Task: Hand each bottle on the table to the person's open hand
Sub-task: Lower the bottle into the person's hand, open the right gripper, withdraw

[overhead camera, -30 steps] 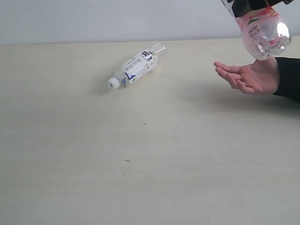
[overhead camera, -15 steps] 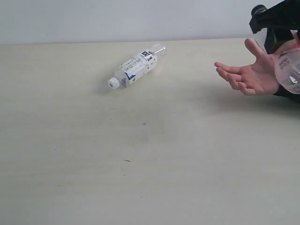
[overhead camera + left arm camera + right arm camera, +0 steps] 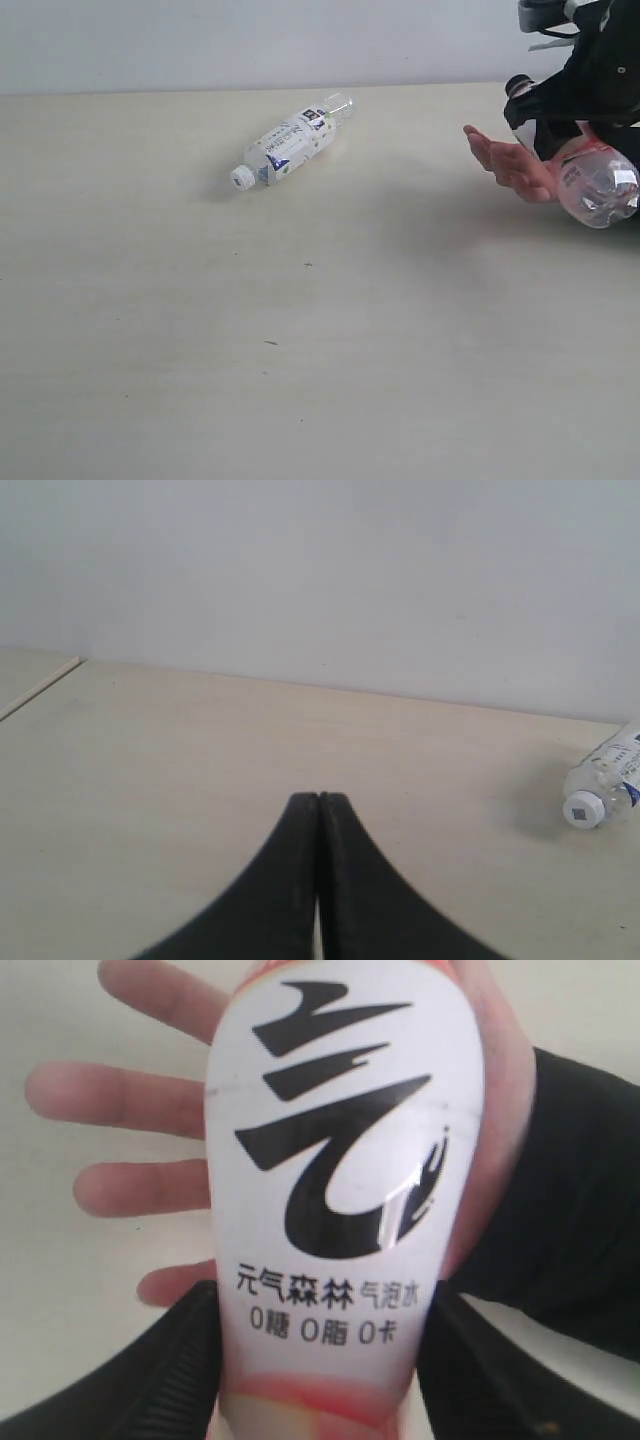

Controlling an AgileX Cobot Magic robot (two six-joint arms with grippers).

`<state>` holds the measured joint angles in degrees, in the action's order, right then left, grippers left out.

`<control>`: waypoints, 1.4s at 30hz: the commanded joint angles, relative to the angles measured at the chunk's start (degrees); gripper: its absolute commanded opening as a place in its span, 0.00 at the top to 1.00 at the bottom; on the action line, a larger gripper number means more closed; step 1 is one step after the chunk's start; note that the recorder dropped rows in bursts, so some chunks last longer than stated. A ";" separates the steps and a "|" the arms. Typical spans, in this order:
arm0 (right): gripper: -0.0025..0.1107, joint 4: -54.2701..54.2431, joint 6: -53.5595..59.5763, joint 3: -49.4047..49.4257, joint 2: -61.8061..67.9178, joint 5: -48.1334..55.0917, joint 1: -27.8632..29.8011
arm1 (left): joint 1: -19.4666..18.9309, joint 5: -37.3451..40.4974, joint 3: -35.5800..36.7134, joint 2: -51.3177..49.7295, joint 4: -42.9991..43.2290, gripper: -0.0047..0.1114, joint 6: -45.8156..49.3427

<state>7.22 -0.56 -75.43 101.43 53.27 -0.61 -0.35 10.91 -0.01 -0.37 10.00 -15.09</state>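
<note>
Right gripper (image 3: 320,1305): clamped on the pink-label bottle (image 3: 598,185), held right over the person's hand (image 3: 512,162), whose fingers are spread
Release: best to open slowly, only once the hand bears the weight, then lift clear
Left gripper (image 3: 319,810): fingers pressed together, idle
White-and-navy bottle (image 3: 290,143): lying on the table (image 3: 300,350), well apart

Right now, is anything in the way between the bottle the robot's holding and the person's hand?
No, nothing I can see. The right tool holds the pink bottle right over the person's open hand. The other bottle lies far off to the side on the table.
</note>
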 commanded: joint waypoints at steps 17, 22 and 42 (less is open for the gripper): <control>0.98 1.99 0.56 0.20 5.34 -7.60 0.34 | 0.35 -0.06 0.01 0.37 -0.14 0.96 0.03; 0.98 1.99 0.56 0.20 5.34 -7.08 0.34 | 0.35 -0.06 0.01 0.37 -0.14 0.96 0.03; 0.22 1.99 0.56 0.20 5.34 -6.44 0.34 | 0.35 -0.06 0.01 0.37 -0.14 0.96 0.03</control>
<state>8.93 -0.44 -75.43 106.81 46.66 -0.51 -0.35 10.91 -0.01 -0.37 10.00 -15.09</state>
